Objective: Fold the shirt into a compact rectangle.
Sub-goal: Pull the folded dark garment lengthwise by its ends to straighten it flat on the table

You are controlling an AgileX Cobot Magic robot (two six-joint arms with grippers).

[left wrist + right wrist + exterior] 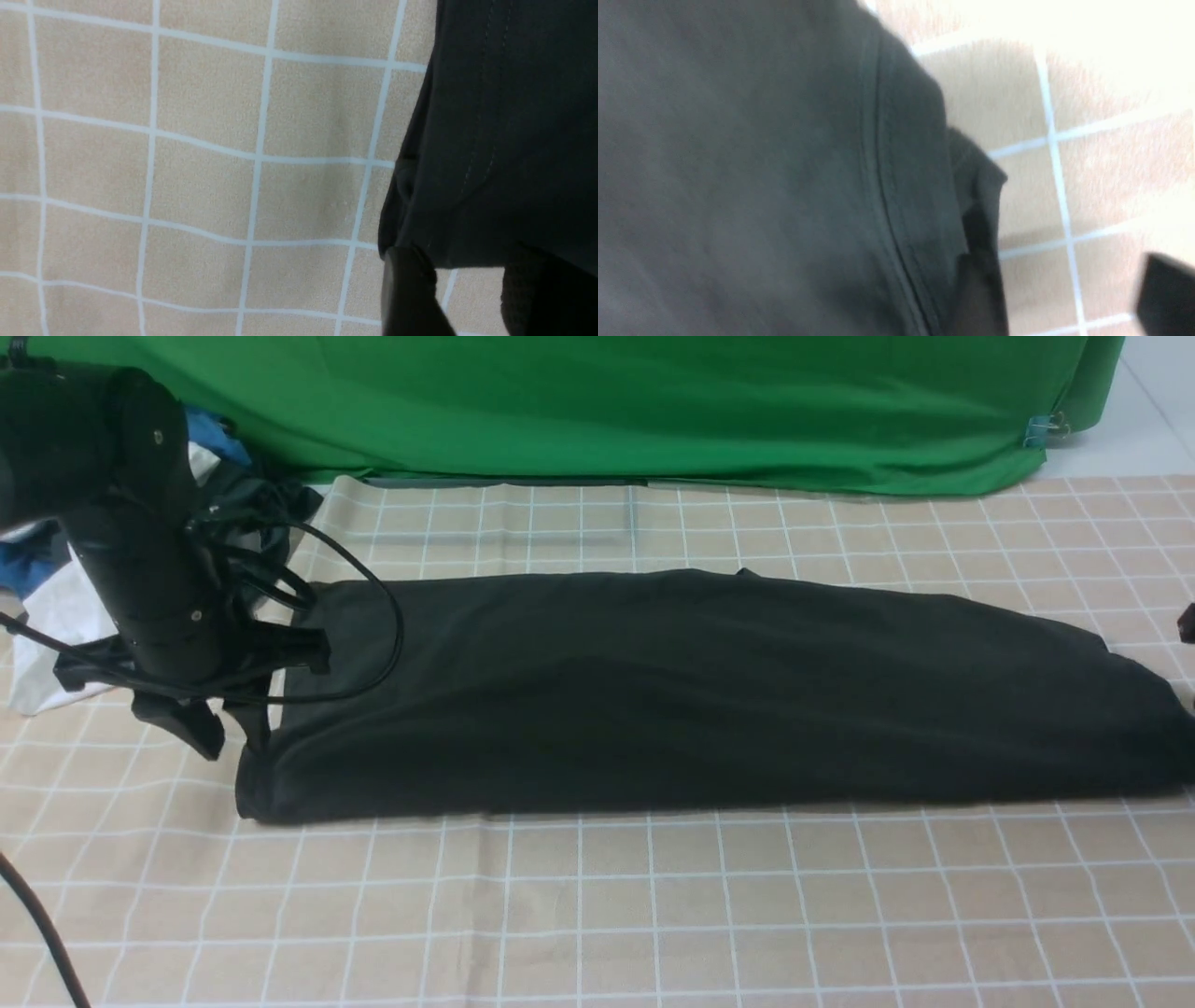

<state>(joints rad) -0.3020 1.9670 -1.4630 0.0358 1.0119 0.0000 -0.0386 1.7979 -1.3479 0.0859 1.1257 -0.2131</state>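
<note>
- Shirt (700, 691) lies as a long black band on the checked cloth (597, 896), long axis left to right.
- Left pincer (233, 745) sits at its left end, jaws apart, just beside the hem.
- Right pincer (1187, 621) barely shows at the other end; its jaws are wide apart.

Shirt (691, 691) flat on tablecloth (597, 915)

Left arm (140, 551) angles down by the table's (597, 915) left edge, left gripper (224, 733) fingers parted; right gripper (1187, 622) fingers spread wide.
</note>
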